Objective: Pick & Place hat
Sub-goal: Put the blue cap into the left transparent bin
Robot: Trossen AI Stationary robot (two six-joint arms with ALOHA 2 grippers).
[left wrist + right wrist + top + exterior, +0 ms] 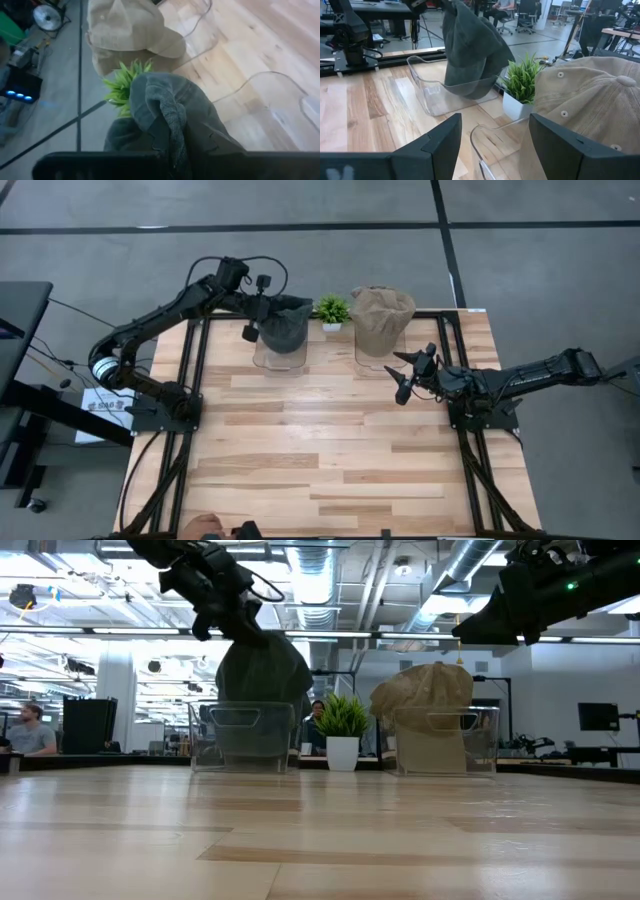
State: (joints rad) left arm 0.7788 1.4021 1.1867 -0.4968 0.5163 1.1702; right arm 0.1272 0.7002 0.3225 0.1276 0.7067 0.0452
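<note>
A dark grey hat (287,327) hangs from my left gripper (228,612) at the table's far edge. Its lower part reaches into a clear plastic stand (242,736). The left wrist view shows the hat (170,120) as bunched cloth close to the camera. A tan hat (383,318) sits over a second clear stand (440,745) to the right. My right gripper (408,376) hovers open just near of the tan hat (590,100), which fills the right part of the view past the gripper (492,145). My left gripper is shut on the top of the dark grey hat (248,635), coming from above and from the table's left. The cloth is gathered into folds (172,117) at the hold. The hat hangs below the fingers, its lower end (470,89) inside the clear stand.
A small potted plant (331,310) stands between the two clear stands at the far edge. Bare wooden table (330,450) spreads toward the near side. A person's hand (205,525) shows at the near edge. People sit in the room behind the table.
</note>
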